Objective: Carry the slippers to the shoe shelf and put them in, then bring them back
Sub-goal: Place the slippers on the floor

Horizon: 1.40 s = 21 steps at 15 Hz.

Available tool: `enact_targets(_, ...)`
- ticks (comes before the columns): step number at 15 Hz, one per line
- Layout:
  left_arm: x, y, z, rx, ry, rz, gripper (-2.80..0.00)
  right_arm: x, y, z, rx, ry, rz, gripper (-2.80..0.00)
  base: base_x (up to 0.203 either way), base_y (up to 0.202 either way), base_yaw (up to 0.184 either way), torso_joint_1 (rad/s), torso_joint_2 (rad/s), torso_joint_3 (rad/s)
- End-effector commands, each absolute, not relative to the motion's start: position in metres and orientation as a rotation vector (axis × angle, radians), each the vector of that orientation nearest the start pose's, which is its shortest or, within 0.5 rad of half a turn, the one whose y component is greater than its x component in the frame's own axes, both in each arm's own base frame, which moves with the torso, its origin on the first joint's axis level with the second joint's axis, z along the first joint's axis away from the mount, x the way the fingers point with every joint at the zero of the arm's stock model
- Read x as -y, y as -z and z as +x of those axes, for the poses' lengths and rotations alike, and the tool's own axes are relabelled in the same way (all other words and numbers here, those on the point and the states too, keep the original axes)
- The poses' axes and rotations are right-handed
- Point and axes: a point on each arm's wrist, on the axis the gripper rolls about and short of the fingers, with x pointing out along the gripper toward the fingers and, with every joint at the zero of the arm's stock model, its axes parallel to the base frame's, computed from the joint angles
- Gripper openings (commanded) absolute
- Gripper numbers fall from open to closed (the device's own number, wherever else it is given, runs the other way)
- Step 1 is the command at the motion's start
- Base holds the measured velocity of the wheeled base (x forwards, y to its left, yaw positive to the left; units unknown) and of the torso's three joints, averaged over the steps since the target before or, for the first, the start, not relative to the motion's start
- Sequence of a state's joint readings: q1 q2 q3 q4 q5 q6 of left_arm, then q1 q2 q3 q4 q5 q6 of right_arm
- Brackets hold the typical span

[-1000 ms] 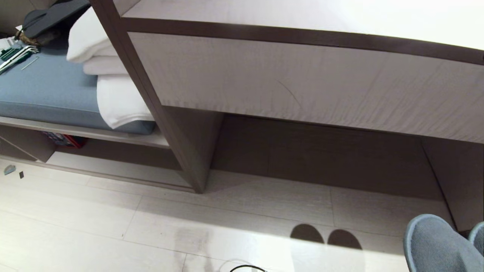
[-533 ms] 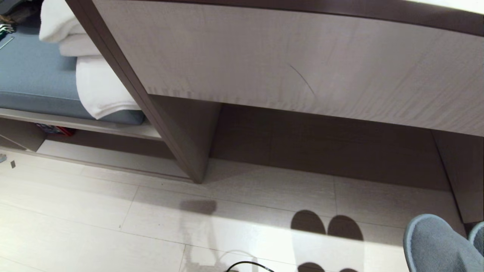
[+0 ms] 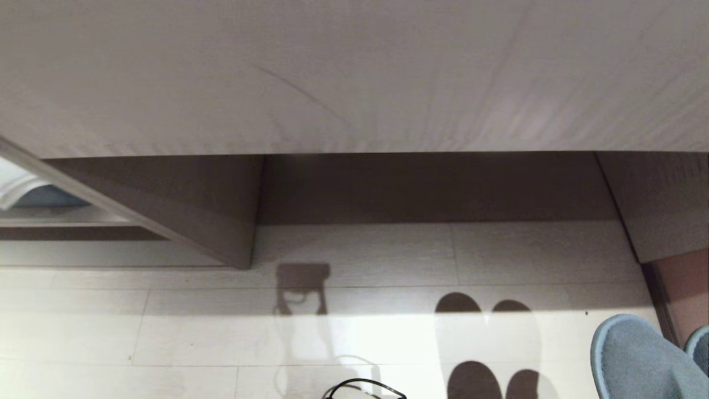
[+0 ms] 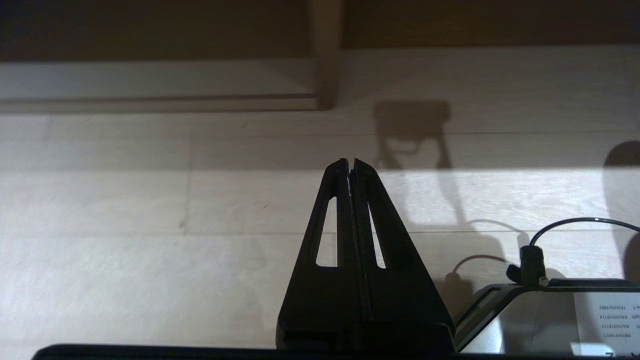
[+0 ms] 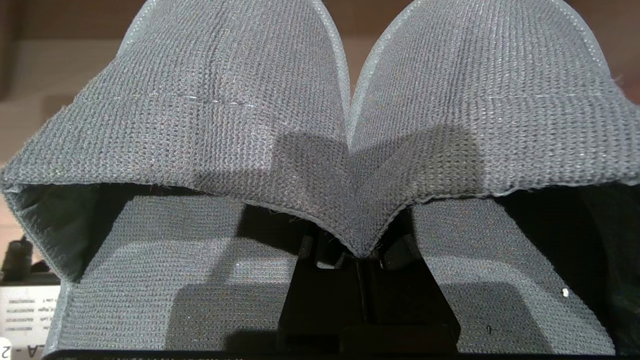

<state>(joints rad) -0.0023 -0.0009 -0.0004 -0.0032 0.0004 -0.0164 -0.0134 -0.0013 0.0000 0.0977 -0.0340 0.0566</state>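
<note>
A pale wood front panel (image 3: 354, 72) of the built-in unit fills the whole upper part of the head view, with a faint curved scratch on it. Below it opens a low dark recess (image 3: 432, 188), closed on the left by a brown side wall (image 3: 183, 205) and on the right by another brown upright (image 3: 659, 205). The pale plank floor (image 3: 166, 332) runs across the lower half of the frame and into the recess, bright in the foreground and shaded near the furniture. At the far left edge a strip of a second low opening shows, with a bit of white fabric (image 3: 16, 180) over a blue cushion (image 3: 47, 197). On the floor lie shadows: a boxy one at centre and two pairs of rounded ones at lower right. The slippers (image 3: 637, 360) sit in the lower right corner of the head view, toes pointing up toward the recess, off the floor and well short of it. In the right wrist view the right gripper (image 5: 357, 260) has its jaws clenched on the inner edges of both slippers (image 5: 350, 150), pinching the two bands together. The left gripper (image 4: 350, 167) hangs over bare floor at the centre of the left wrist view, jaws pressed together on nothing. A thin black cable (image 3: 363, 388) loops at the bottom edge.
</note>
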Motion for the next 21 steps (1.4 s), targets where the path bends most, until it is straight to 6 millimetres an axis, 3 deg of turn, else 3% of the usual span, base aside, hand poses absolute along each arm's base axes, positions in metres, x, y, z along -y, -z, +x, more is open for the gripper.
enact_targets(1, -0.0001, -0.0758, -0.0229, 0.005, 0.000, -0.017, -2.80, 0.0004, -0.0650, -0.0233, -0.097, 0.050, 0.056, -2.80, 0.001, 0.008, -0.218, 0.002, 0.00, -0.202)
enact_targets(5, 0.0000, -0.0758, -0.0229, 0.005, 0.001, -0.017, -2.80, 0.0004, -0.0649, -0.0233, -0.097, 0.050, 0.056, -2.80, 0.000, 0.005, -0.137, 0.003, 0.00, -0.195)
enact_targets(15, -0.0001, -0.0758, -0.0229, 0.005, 0.003, -0.017, -2.80, 0.0004, -0.0647, -0.0232, -0.098, 0.050, 0.054, -2.80, 0.000, 0.000, 0.000, 0.002, 0.00, -0.196)
enact_targets(21, -0.0001, -0.0758, -0.0229, 0.005, 0.003, -0.015, -2.80, 0.0004, -0.0650, -0.0232, -0.098, 0.050, 0.054, -2.80, 0.000, 0.000, 0.000, 0.001, 0.00, -0.039)
